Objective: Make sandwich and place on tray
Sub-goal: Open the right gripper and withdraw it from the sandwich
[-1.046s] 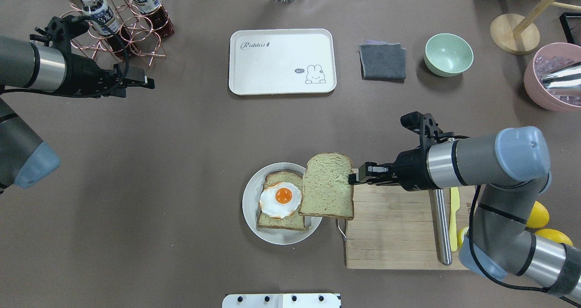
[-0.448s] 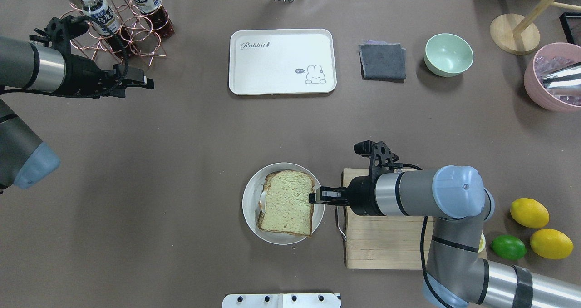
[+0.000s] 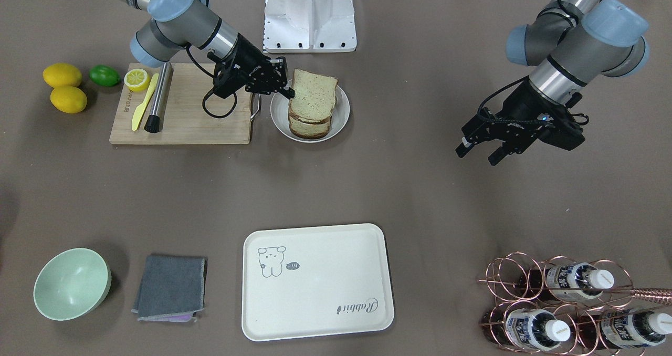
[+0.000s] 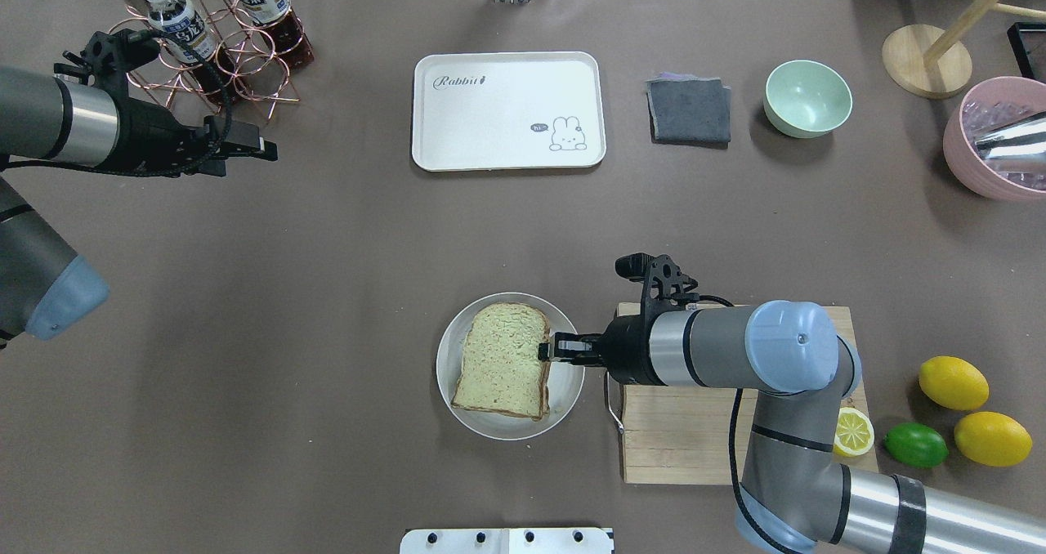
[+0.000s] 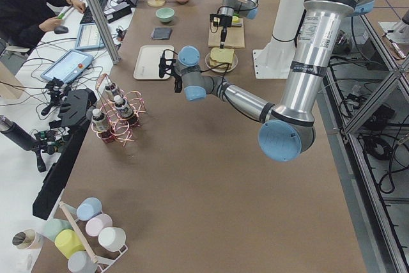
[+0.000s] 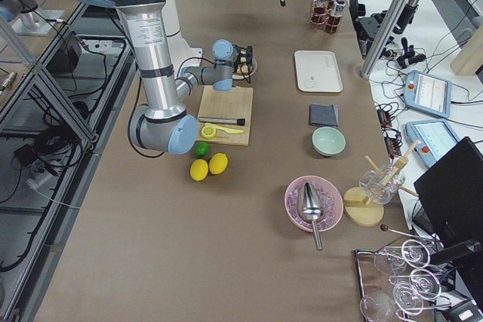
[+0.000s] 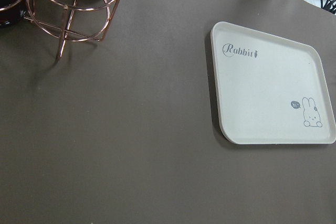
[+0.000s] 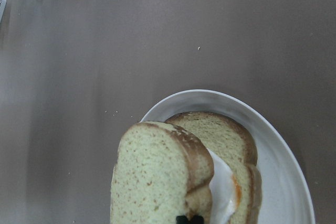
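right now the sandwich sits on the round pale grey plate in the near middle of the table, just left of the wooden cutting board. the right gripper comes in from the right, low over the plate's rim, with its fingers clenched on the right-hand crust of the upper bread slice. in the right wrist view that slice lies a little askew over the lower bread slice, and the fried egg shows white with a bit of orange between the two. the cream tray lies flat at the far middle, well apart from the plate, with its "rabbit" script toward the left and a small bunny drawing toward the right. the left gripper hovers above the table at the far left, fingers spread and grasping nothing, near the copper wire rack that holds bottles. right of the tray lie a folded grey cloth and then a mint green bowl. a lemon half rests at the board's near right corner. a lime and two whole lemons lie on the table further right.
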{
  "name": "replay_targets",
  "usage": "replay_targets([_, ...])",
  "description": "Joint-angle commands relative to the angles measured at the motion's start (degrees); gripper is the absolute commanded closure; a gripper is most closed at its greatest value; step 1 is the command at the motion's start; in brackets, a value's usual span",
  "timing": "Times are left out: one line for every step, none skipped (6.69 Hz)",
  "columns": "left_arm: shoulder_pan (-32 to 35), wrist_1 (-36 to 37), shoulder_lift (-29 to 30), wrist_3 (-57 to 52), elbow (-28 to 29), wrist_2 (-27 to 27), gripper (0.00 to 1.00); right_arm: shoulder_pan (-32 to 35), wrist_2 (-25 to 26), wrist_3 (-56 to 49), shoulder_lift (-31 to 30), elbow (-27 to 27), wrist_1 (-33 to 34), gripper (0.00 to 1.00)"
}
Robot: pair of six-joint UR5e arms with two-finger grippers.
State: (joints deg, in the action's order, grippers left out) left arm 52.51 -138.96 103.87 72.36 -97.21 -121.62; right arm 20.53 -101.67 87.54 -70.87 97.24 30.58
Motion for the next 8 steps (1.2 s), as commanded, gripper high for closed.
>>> replay_targets([0.0, 0.0, 0.0, 0.0, 0.2, 0.1, 0.03, 0.0, 0.5, 0.0, 0.2, -1.4, 0.0, 1.0])
replay_targets([0.0, 0.0, 0.0, 0.0, 0.2, 0.1, 0.03, 0.0, 0.5, -0.3, 0.2, -2.3, 0.0, 1.0])
replay_targets([0.0, 0.0, 0.0, 0.1, 0.3, 0.1, 0.03, 0.0, 0.5, -0.6, 0.1, -2.3, 0.0, 0.73])
replay_targets([0.0, 0.0, 0.0, 0.0, 0.2, 0.1, 0.03, 0.0, 0.6, -0.2, 0.2, -2.3, 0.1, 0.08])
replay_targets([0.0, -0.1, 0.1, 0.0, 0.2, 0.1, 0.03, 0.0, 1.8, 0.0, 0.3, -2.3, 0.1, 0.01])
replay_targets([0.0, 0.0, 0.3, 0.1, 0.0, -0.1, 0.03, 0.2, 1.8, 0.1, 0.3, -1.4, 0.1, 0.01])
replay_targets([0.0, 0.0, 0.8, 0.5, 0.0, 0.1, 0.03, 1.3, 1.3, 0.1, 0.2, -0.3, 1.0, 0.01])
replay_targets([-0.8, -0.2, 1.2, 0.7, -0.3, 0.2, 0.03, 2.0, 1.1, 0.1, -0.2, 2.8, 4.2, 0.01])
